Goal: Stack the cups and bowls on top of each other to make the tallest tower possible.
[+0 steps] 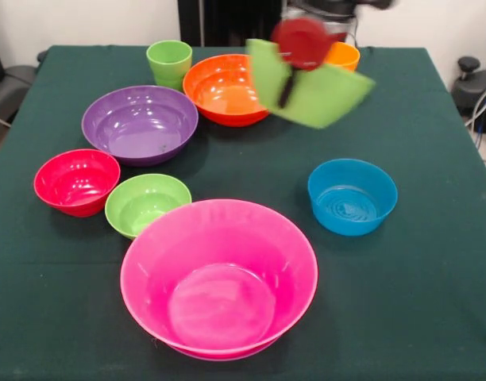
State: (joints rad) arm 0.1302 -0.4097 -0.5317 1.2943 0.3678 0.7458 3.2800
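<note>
My gripper hangs over the table's far side, shut on the rim of a large lime green bowl, which is tilted and off the cloth. A dark finger shows against the bowl's outside. Behind it an orange cup is partly hidden. A light green cup stands at the back, left of centre, beside a large orange bowl. A purple bowl, a red bowl, a small lime green bowl, a blue bowl and a huge pink bowl each stand alone. No tower shows.
The dark green tablecloth covers the whole table. Its edges run along the left, the right and the far side. The small lime green bowl nearly touches the pink bowl's rim.
</note>
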